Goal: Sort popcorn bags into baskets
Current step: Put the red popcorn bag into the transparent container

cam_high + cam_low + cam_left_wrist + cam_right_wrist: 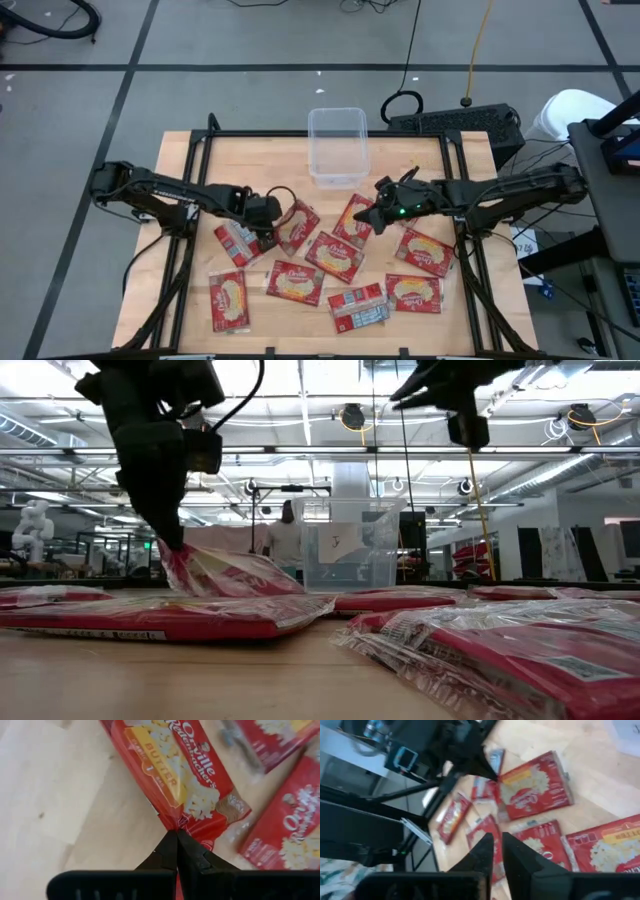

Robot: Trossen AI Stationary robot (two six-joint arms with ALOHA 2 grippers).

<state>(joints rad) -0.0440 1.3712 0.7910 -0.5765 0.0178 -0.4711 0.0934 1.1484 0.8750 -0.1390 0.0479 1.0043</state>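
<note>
Left wrist view: left tool (177, 834) pinches flat red plastic popcorn bag's (175, 767) edge; right tool (496, 842) narrowly parted, empty, above desk (400, 150).

Looks like a robotics lab, honestly. Big open room with a grey tiled floor (250, 40), cables (410, 60) snaking across it, exposed ceiling beams and strip lights (300, 420), and a white robot figure (35, 525) off at the far side. A person (287, 540) stands among racks in the back.
</note>
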